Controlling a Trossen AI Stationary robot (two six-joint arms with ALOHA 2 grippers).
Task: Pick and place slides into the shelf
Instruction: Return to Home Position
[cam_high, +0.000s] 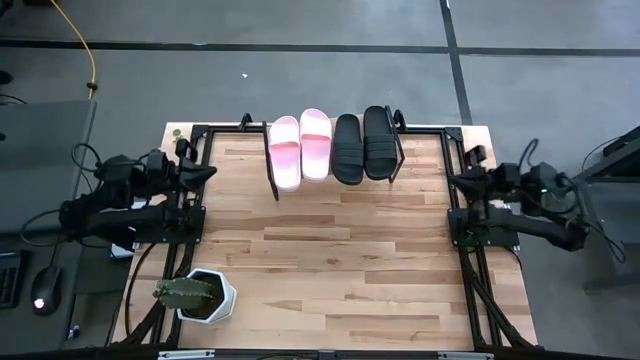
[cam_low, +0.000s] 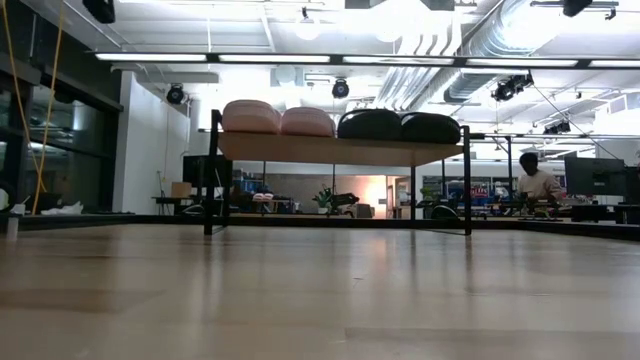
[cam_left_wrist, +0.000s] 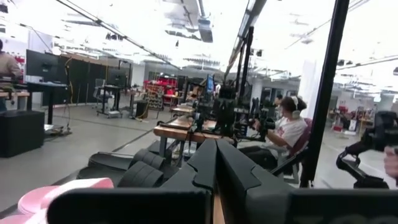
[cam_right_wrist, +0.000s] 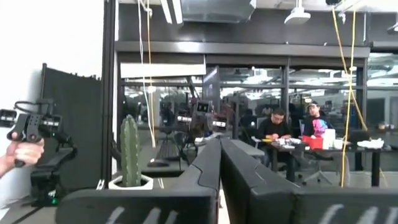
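On the shelf: all four slides lie side by side on the light-wood shelf (cam_low: 340, 150) at the table's far edge. The pale pink slides (cam_high: 285, 152) are on the left and the black slides (cam_high: 378, 142) on the right.
Left side: the left gripper (cam_high: 203, 172) sits at the table's left edge, well apart from the shelf, fingers pressed together on nothing.
Right side: the right gripper (cam_high: 458, 181) sits at the right edge, likewise pressed together and empty.
Step in hand: placing looks finished; I judge this to be the return to rest.
Next move: no grasp needed, only settling both arms at their sides, clear of the shelf frame and the potted cactus (cam_high: 196, 296).
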